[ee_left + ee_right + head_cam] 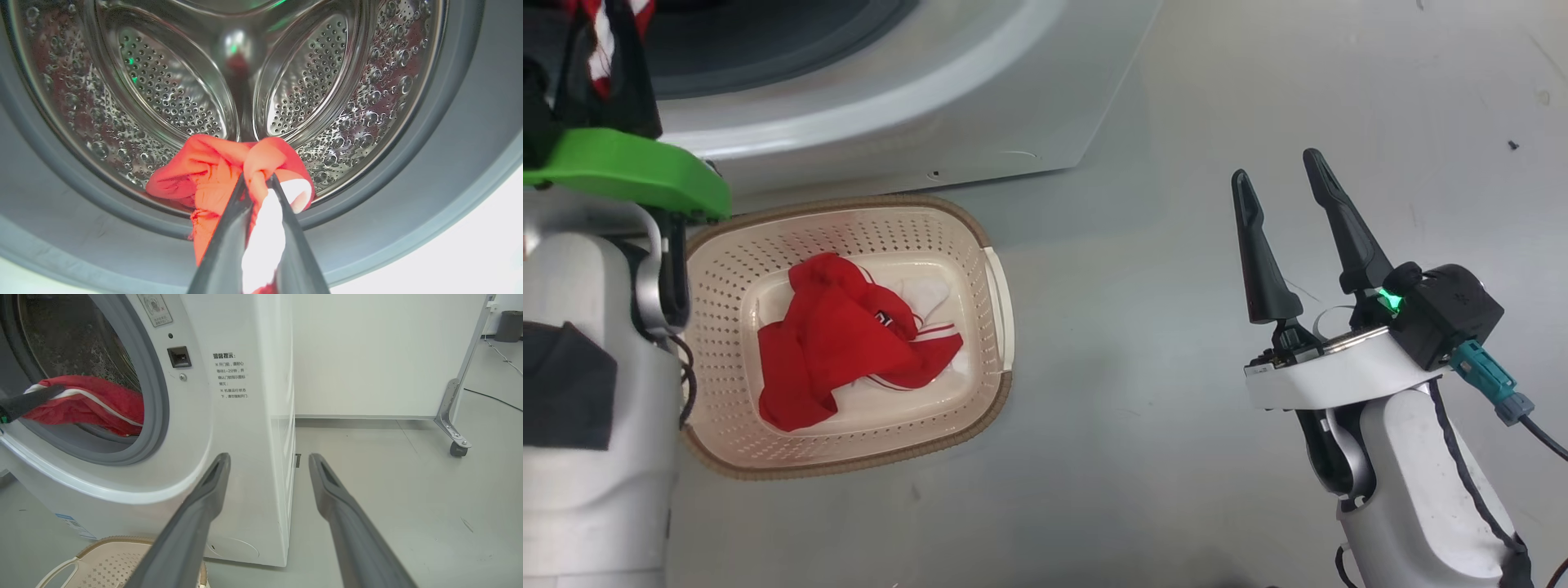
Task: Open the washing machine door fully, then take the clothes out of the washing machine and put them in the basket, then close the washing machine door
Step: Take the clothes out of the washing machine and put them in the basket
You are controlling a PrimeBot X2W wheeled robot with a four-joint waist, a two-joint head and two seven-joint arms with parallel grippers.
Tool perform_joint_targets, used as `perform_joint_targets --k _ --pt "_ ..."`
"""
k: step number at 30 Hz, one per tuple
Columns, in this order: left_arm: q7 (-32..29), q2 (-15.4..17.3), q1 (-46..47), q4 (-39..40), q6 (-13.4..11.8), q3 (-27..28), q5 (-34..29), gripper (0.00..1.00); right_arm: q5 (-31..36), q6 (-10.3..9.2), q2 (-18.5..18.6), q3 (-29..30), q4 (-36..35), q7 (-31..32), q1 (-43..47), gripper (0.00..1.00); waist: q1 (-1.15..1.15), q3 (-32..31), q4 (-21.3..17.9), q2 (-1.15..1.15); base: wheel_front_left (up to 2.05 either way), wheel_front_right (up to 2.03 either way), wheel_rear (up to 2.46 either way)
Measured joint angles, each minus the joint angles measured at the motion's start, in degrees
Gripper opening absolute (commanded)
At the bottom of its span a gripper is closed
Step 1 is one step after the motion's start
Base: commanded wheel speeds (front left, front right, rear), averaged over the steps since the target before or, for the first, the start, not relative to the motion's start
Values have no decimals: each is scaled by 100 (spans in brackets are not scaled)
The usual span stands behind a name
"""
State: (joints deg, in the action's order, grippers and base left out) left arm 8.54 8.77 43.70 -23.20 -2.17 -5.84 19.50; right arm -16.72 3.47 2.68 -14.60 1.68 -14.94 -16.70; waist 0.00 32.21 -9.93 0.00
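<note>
Inside the mouth of the white washing machine point(229, 428), my left gripper point(257, 178) is shut on a red garment with white trim point(212, 171), just over the grey rubber seal point(449, 143) in front of the steel drum point(171, 81). The same garment point(94, 404) hangs in the opening in the right wrist view. Another red garment point(841, 343) lies crumpled in the cream basket point(980, 245) on the floor before the machine. My right gripper point(1277, 166) is open with nothing in it, over the floor right of the basket. The door is out of view.
Grey floor point(1143, 367) spreads to the right of the machine. A metal frame on a caster point(457, 445) stands at the far right, with a dark bin point(510, 322) and a cable point(490, 398) behind it. A white wall point(367, 355) runs behind.
</note>
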Motion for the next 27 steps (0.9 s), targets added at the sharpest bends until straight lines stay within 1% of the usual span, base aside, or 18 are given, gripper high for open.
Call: perform_joint_targets --k 3,6,16,21,27 --pt "166 -91 -324 79 -29 -24 0 0 63 2 0 38 20 0 76 100 0 -153 92 0 0 0 0" --pt "333 -159 -642 192 -57 -38 1 0 75 52 2 69 67 0 164 100 0 -314 175 0 0 0 0" --pt "472 -379 -1650 561 -113 -193 -41 0 222 99 2 147 216 0 486 100 0 -890 390 0 0 0 0" --pt "570 -422 -1998 865 -113 -203 -43 0 235 101 1 218 261 0 681 100 0 -1186 482 0 0 0 0" --pt "575 -450 -2204 1300 -160 -196 -97 0 278 111 0 263 282 0 854 100 0 -1508 602 0 0 0 0"
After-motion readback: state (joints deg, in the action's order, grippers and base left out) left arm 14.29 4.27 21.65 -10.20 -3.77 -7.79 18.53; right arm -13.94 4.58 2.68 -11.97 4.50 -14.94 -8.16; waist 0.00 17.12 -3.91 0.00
